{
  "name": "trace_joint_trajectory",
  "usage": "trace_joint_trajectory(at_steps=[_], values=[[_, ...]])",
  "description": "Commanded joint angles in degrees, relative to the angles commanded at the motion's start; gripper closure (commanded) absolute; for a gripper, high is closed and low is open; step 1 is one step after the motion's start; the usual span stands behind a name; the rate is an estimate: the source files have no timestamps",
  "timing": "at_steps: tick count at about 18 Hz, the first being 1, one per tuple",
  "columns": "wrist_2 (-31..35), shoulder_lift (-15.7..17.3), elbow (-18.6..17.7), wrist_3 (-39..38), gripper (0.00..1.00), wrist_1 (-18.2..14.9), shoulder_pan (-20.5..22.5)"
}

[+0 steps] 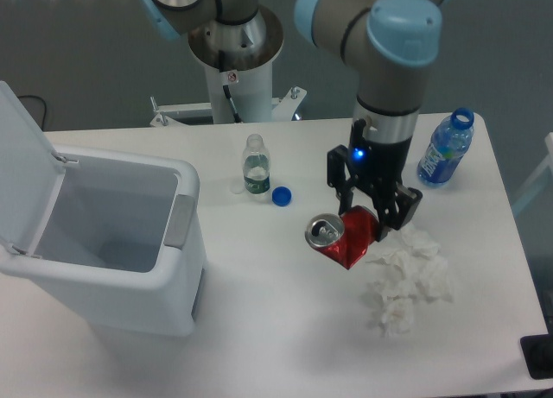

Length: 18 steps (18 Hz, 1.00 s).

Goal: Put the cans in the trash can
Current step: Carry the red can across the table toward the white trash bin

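crumpled tissue [406, 281] lower right, lying on table | trash can [104, 243] left of frame, lid up | red can [340, 234] centre, silver top facing left, clamped between gripper [370, 215] fingers | blue cap [281, 195] beside small clear bottle [255, 167], upper centre | blue-labelled bottle [446, 149] upper right

trash can [130, 277] at table's [285, 329] left, can [339, 234] mid-table in gripper [373, 218], tissue wad [406, 281] right of it, 2 bottles [255, 167] [446, 149] behind

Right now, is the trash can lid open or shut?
Open: the trash can has its lid swung up at the left, and the bare white inside shows.
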<state>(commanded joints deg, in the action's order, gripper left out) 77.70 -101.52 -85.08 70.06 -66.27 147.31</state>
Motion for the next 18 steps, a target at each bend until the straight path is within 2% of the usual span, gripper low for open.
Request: trace_joint_trajectory(at_steps=[3,5,8,18], values=[[0.0,2.72,-0.79,-5.01,0.3,0.09,-1.41],[0.0,3.69,-0.79,-5.81,0.3,-0.09,-2.72],[-0.09,5.1,-0.88,-11.51,0.3,0.09,-4.93],[-3.78,10.55,-1.58,-18.82,0.3,0.35,-8.62]])
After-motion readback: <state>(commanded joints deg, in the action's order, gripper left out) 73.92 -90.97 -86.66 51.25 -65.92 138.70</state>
